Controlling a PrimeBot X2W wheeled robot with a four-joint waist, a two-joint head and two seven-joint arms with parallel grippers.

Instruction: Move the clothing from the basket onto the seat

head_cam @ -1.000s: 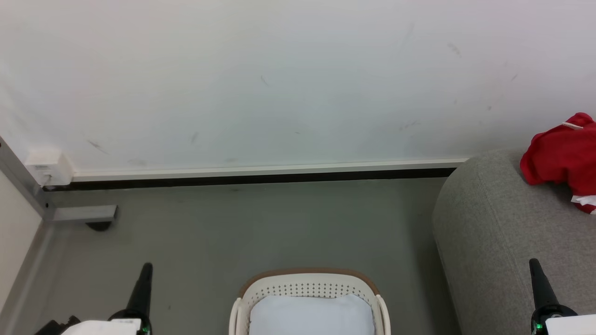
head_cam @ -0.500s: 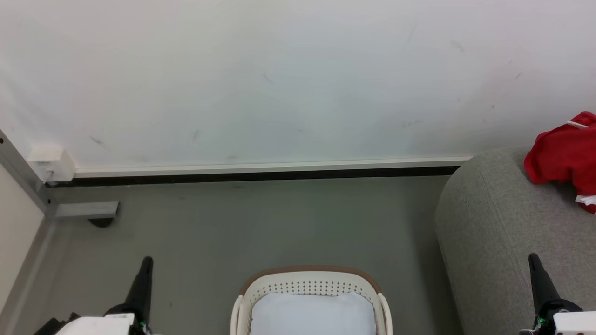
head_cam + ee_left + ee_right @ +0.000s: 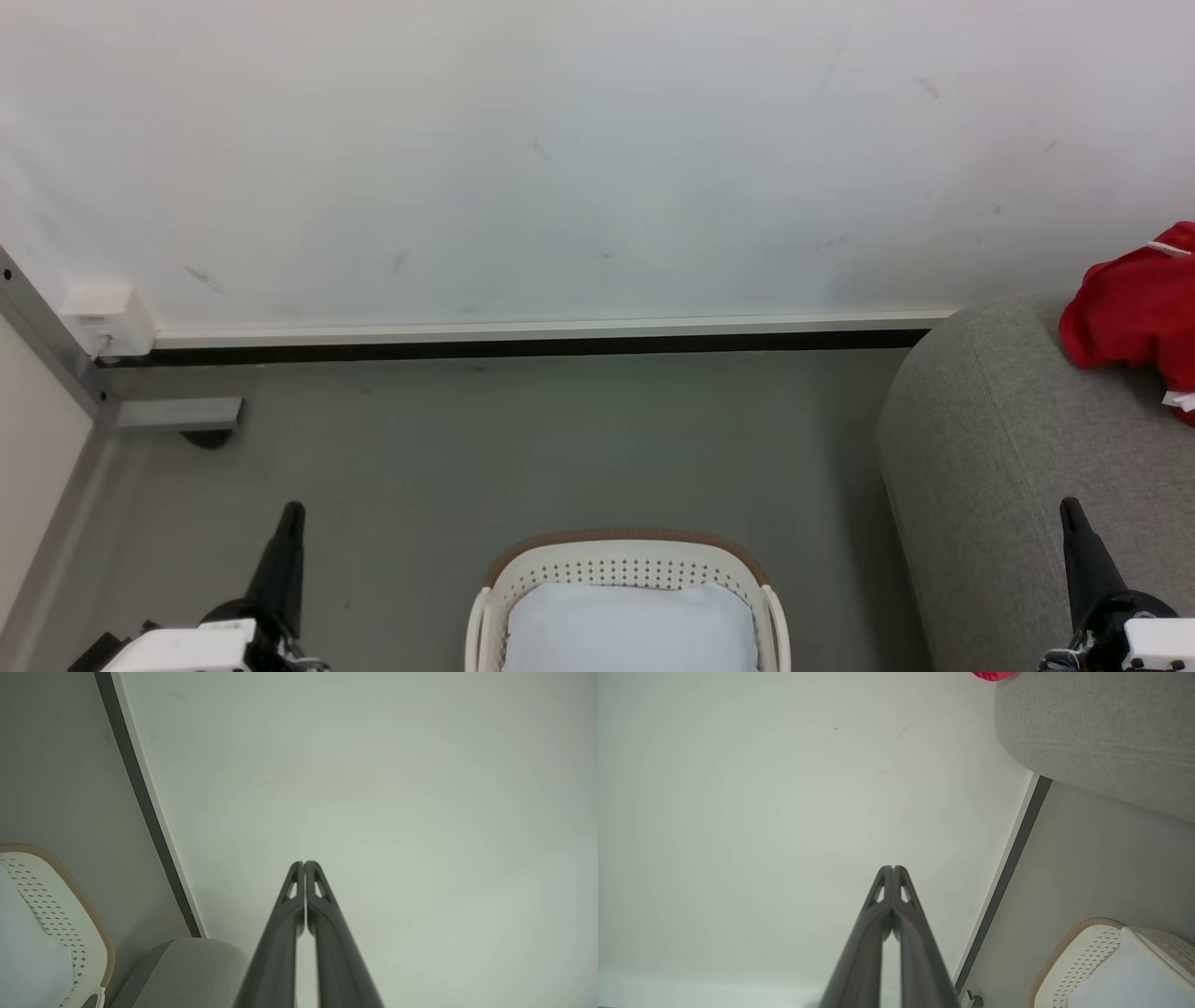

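Dark and slim, the left pincer (image 3: 291, 513) hangs left of the basket (image 3: 624, 544) and the right pincer (image 3: 1071, 511) hangs right of it. Each has its two fingers pressed flat together with nothing between them, and both point away from the robot.

The basket sits midway between them at the near edge. It is oval cream plastic with rows of small holes in its wall and a brown woven-look rim. A smooth pale cloth (image 3: 630, 625) lies inside, and no red shows in the part of the basket that is in view. Matt grey floor (image 3: 523, 448) spreads round and beyond the basket.

Right of the basket the seat (image 3: 990, 439) rises as a bulky grey rounded form with a coarse weave and a stitched seam. The right pincer stands over its near part.

The clothing (image 3: 1134, 313) lies on top of the seat, beyond the basket and well to its right, and well apart from either pincer. It is a soft, crumpled bright red heap with a sliver of white and a striped trim. The picture's edge cuts it off, so I cannot tell its long axis. The right arm is clearly the nearer one, and the clothing lies ahead of that pincer and slightly outward.

With the clothing already on the seat, the move looks done and I judge that no further reach is needed.

Beyond the basket a dark skirting (image 3: 523, 347) runs along the foot of a scuffed white wall (image 3: 560, 159).
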